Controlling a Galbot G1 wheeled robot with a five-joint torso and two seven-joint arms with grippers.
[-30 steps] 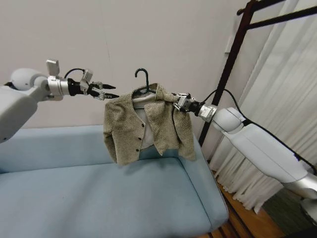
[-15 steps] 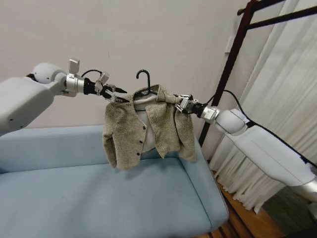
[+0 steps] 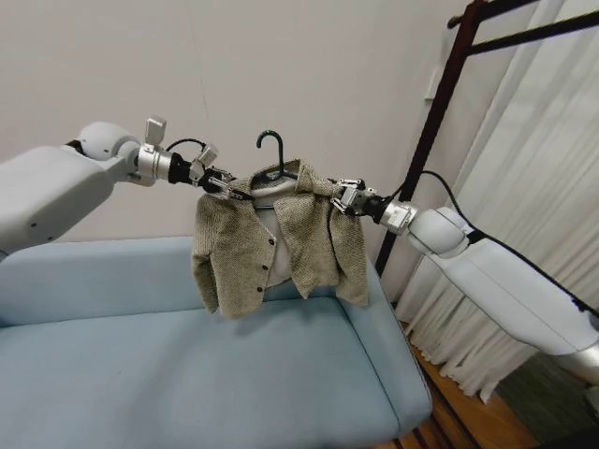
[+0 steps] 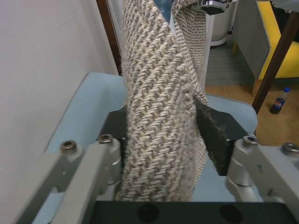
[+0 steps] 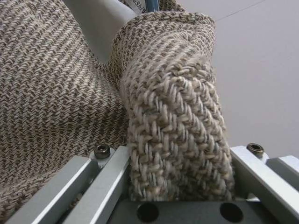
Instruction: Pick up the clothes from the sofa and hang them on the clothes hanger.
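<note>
Two grippers hold one brown cardigan (image 3: 271, 245) up in the air, over the blue sofa (image 3: 168, 374) at 6 o'clock. The left gripper (image 3: 225, 185) squeezes the cardigan's shoulder at 10 o'clock. The right gripper (image 3: 340, 195) pinches the other shoulder at 2 o'clock. The cardigan sits on a dark hanger (image 3: 270, 150), with the hook at 12 o'clock. The head view shows both arms reaching in from the sides, and a dark rack (image 3: 440, 112) at 2 o'clock. Each wrist view shows, up close, the knit bunched between that gripper's fingers (image 4: 212, 140), touching both sides.
</note>
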